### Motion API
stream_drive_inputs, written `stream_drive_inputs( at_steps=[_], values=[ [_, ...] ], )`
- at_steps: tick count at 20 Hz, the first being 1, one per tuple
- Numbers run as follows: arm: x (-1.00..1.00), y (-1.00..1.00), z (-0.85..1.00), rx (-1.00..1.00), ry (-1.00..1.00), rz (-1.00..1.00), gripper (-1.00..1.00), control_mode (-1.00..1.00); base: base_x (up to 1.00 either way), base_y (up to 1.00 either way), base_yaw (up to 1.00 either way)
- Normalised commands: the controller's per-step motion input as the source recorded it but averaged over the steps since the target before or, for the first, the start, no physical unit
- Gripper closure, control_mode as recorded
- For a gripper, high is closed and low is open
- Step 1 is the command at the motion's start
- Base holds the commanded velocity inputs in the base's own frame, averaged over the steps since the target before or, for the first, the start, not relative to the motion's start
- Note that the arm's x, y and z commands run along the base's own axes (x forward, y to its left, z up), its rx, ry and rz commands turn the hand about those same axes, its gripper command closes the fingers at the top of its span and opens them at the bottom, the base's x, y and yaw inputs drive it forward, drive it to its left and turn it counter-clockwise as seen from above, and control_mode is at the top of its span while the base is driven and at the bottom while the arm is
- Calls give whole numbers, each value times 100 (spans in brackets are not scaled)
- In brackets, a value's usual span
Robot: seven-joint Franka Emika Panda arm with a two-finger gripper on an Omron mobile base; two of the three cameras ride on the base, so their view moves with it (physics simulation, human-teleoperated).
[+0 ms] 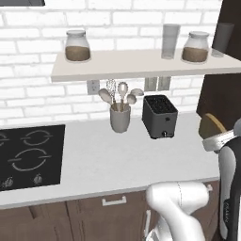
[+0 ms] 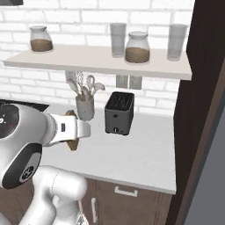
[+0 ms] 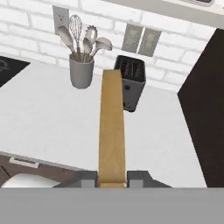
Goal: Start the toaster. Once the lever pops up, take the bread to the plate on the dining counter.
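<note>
Brick-wall kitchen, grey-white desk (image 1: 117, 160): toaster (image 1: 160, 116) slots look empty, so toasting's done I reckon; my end effector (image 3: 112, 183) pinches the bread (image 3: 111, 131) edge-on above the desk, plate drop-off still left.

White brick wall (image 1: 42, 37); pale shelf (image 1: 141, 63) with jars and glasses; grey-white counter (image 1: 113, 160); black cooktop (image 1: 28, 155); dark wood cabinets (image 1: 70, 216).

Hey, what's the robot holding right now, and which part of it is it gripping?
The bread, held edge-on. The pincer is shut on the slice's near edge, one finger against each flat face, well back from the toaster.
</note>
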Motion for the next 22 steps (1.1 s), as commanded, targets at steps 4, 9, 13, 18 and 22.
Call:
stream_drive_inputs(
  at_steps=[4,9,13,18,22],
  values=[
    [0,0,0,0,0,0,100,100,-71,90,58],
    [0,0,0,0,0,0,100,100,-51,84,84],
    [0,0,0,0,0,0,100,100,-39,42,95],
    [0,0,0,0,0,0,100,100,-32,18,99],
    [0,0,0,0,0,0,100,100,-27,1,100]
  ],
)
